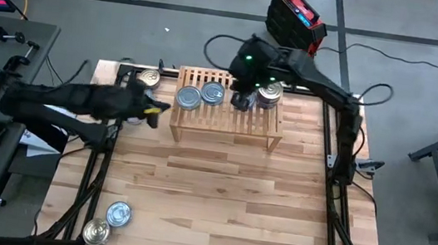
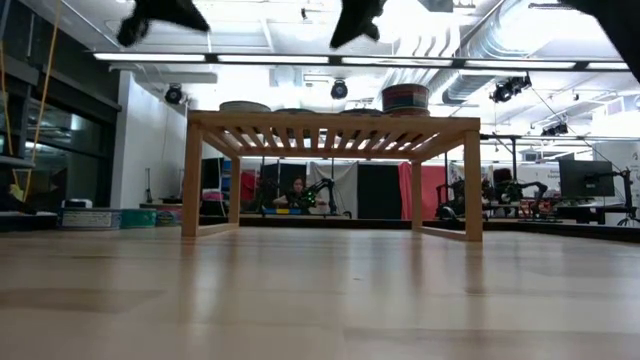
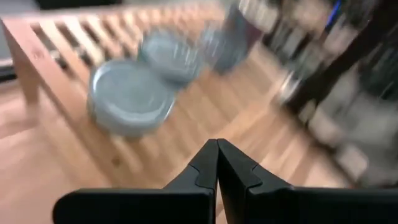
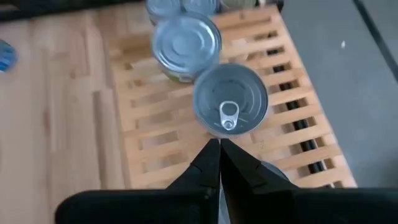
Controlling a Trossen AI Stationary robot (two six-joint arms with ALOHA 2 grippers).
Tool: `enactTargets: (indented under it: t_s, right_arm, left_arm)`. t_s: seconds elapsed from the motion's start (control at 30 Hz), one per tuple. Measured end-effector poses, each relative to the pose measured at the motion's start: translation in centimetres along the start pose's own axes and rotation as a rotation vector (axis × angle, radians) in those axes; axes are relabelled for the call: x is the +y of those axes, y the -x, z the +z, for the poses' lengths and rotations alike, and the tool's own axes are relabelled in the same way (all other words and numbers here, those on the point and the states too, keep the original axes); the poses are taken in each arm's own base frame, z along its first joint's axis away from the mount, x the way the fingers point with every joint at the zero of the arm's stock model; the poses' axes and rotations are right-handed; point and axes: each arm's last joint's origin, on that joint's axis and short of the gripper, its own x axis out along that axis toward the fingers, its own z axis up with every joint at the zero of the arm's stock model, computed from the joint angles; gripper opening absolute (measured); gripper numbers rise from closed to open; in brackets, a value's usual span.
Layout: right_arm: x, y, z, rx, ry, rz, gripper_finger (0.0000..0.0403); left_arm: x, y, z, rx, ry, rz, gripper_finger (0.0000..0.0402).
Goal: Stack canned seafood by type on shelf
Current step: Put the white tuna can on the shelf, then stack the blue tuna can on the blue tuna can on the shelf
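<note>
The shelf [image 1: 228,119] stands at the table's far side. On its slats rest three flat tins [image 1: 188,97] [image 1: 212,93] and a short stack of tins [image 1: 269,94]. In the right wrist view the nearer tin has a pull ring [image 4: 231,107], with a plain-lidded tin [image 4: 186,40] beyond it. My right gripper [image 1: 243,100] [image 4: 219,149] is shut and raised above the shelf top [image 2: 358,20], between two of the single tins and the stack. My left gripper [image 1: 154,108] [image 3: 217,149] is shut in the air off the shelf's left end, and its view is blurred.
More tins sit on the table left of the shelf, by the far edge. Two tins [image 1: 118,213] [image 1: 97,231] lie at the near left corner. The wide middle and right of the tabletop [image 1: 234,200] show bare wood.
</note>
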Motion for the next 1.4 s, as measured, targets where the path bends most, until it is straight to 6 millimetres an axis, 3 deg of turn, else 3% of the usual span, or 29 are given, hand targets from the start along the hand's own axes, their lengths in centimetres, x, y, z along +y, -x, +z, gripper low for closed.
enactTargets:
  t_s: [0.1, 0.27, 0.43, 0.6, 1.1, 1.27, 1.4]
  right_arm:
    - [0.6, 3.2, -0.5, -0.04, 0.007, 0.016, 0.0]
    - [2.3, 7.7, -1.4, -0.102, -0.023, 0.045, 0.0]
    - [4.2, 10.6, -2.0, -0.158, -0.022, 0.078, 0.0]
    - [5.3, 11.8, -2.4, -0.189, -0.016, 0.055, 0.0]
    - [5.8, 12.0, -2.4, -0.194, -0.01, 0.058, 0.0]
    - [6.0, 12.1, -2.4, -0.194, 0.001, 0.061, 0.0]
    - [6.0, 12.0, -2.4, -0.191, 0.004, 0.088, 0.0]
  left_arm:
    - [0.1, -2.8, 0.3, 0.185, -0.139, 0.061, 0.0]
    - [-0.2, -6.8, 0.7, 0.299, -0.308, 0.071, 0.0]
    - [0.0, -8.7, 0.6, 0.35, -0.392, 0.071, 0.0]
    - [0.8, -9.8, 1.0, 0.353, -0.403, 0.105, 0.0]
    - [2.5, -10.3, 2.5, 0.317, -0.383, 0.156, 0.0]
    - [2.1, -8.5, 2.8, 0.276, -0.379, 0.115, 0.0]
    - [2.0, -5.9, 3.1, 0.237, -0.336, 0.091, 0.0]
